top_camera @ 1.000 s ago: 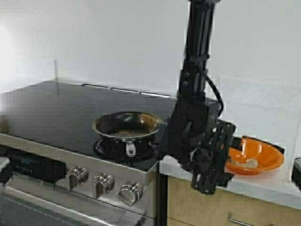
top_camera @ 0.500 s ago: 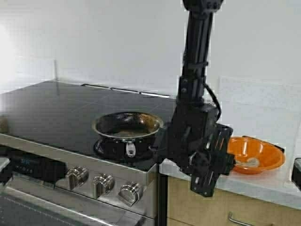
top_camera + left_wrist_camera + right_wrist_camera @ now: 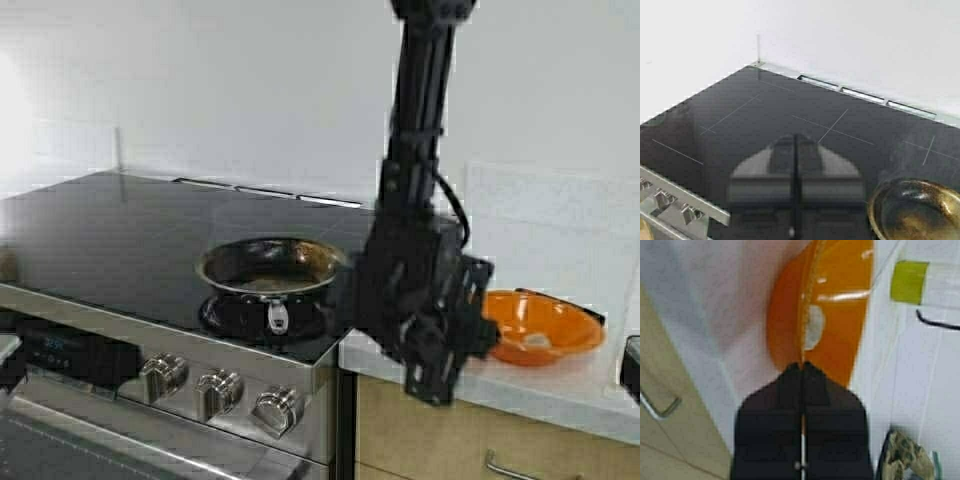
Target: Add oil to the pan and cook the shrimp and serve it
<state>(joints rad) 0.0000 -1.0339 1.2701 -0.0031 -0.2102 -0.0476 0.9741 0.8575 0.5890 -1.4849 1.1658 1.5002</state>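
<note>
One claw, the right claw (image 3: 802, 365), pinches the orange bowl (image 3: 545, 325) rim; shrimp (image 3: 812, 330) not yet in the pan (image 3: 270, 265).

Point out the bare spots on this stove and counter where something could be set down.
Most of the black cooktop behind and left of the pan is bare. The counter is not crowded: the right claw is shut on the orange bowl's rim, leaving a bare strip in front of the bowl.
</note>
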